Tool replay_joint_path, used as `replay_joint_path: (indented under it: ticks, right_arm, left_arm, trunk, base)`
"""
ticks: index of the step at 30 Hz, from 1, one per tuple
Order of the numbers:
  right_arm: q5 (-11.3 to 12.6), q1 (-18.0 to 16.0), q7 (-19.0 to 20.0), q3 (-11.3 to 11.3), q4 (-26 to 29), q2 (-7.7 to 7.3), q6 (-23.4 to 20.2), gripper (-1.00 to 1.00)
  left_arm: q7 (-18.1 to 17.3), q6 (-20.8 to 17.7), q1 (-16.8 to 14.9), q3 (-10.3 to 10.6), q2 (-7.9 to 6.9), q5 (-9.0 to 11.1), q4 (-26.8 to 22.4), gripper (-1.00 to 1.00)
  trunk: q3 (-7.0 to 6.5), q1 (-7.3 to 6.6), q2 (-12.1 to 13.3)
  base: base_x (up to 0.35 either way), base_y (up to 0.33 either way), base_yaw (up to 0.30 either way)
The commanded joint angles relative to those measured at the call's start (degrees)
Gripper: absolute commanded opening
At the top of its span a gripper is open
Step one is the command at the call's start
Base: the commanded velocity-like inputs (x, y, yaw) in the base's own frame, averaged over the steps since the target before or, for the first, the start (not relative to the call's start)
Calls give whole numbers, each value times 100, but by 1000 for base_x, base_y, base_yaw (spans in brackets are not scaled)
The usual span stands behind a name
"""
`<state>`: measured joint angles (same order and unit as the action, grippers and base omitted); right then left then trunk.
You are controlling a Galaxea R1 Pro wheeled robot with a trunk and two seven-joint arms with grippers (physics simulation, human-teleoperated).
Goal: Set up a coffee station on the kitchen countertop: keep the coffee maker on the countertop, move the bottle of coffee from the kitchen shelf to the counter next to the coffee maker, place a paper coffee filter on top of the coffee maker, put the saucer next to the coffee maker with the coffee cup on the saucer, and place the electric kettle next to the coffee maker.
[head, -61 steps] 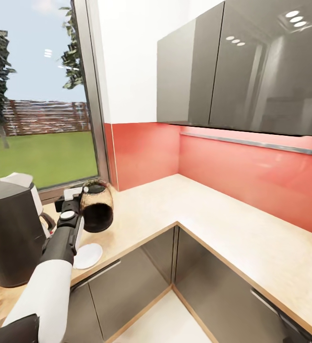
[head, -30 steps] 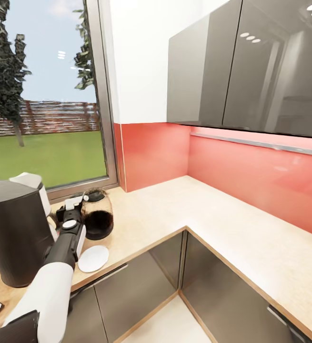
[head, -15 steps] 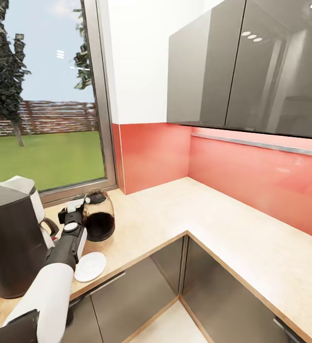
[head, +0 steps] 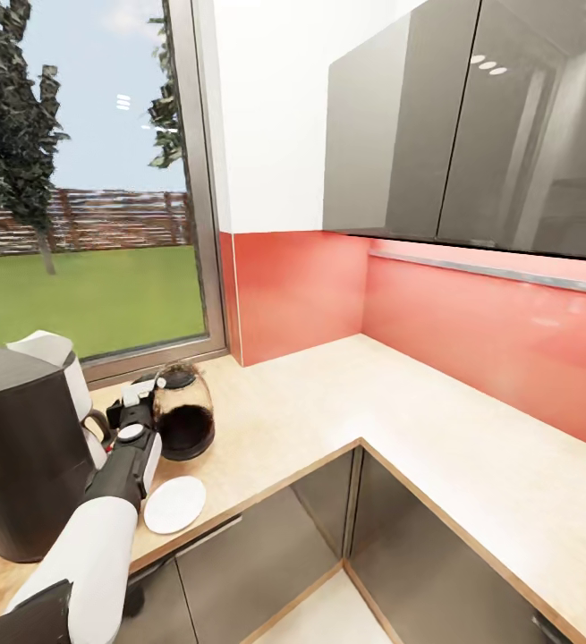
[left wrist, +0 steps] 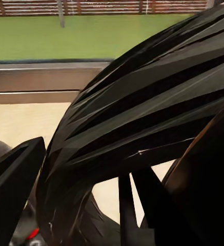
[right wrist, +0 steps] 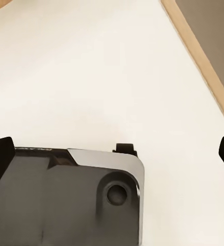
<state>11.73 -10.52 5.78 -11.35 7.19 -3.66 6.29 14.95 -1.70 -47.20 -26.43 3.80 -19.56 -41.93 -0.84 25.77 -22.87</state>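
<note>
The electric kettle (head: 183, 410) was down: two seconds back it hung tilted above the surface, and now it stood upright on the kitchen countertop (head: 346, 394), just right of the coffee maker (head: 20, 452), near the window corner. The left end effector (head: 139, 404) was right up against the kettle's handle side; whether its fingers were clamped on the handle or already slack, I could not tell. In the left wrist view the kettle's dark ribbed handle (left wrist: 142, 118) loomed very close, with one black finger (left wrist: 12, 187) showing beside it.

That reads as the kettle step all but done, pending a release. The saucer (head: 174, 504) lay bare near the surface's front edge, in front of the kettle and right of the machine, so the cup was yet to land on it. A white cone-like shape (head: 46, 347) peeked from behind the machine's top, too hidden to name.

The right end effector (right wrist: 112, 146) was spread wide and carrying nothing over pale floor.

The beige surface ran on around an L-shaped corner, red backsplash (head: 471, 313) behind, glossy grey wall cabinets (head: 471, 125) above, and a big window (head: 78, 179) onto lawn and fence. The head camera had drifted between pictures.
</note>
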Motion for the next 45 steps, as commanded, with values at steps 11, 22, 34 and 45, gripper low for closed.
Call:
replay_joint_path:
  ticks: [11, 22, 34, 45]
  right_arm:
    - [57, -2, 19, -42, -11, -6, 21, 100]
    - [57, -2, 19, -42, -15, -11, 21, 100]
    - [57, -2, 19, -42, -16, -12, 21, 100]
    - [57, -2, 19, -42, -16, -10, 21, 100]
  left_arm:
    - [156, 465, 176, -23, 0, -74, 234, -100]
    - [165, 471, 176, -20, -12, -97, 238, -100]
    - [323, 512, 184, -11, -11, -83, 246, -100]
    - [321, 525, 185, -12, -11, -83, 320, -100]
  trunk:
    - [2, 2, -5]
    - [2, 2, -5]
    - [2, 2, -5]
    - [2, 2, -5]
  base:
    - [0, 0, 2]
    - [0, 0, 0]
    - [72, 0, 0]
    - [14, 0, 70]
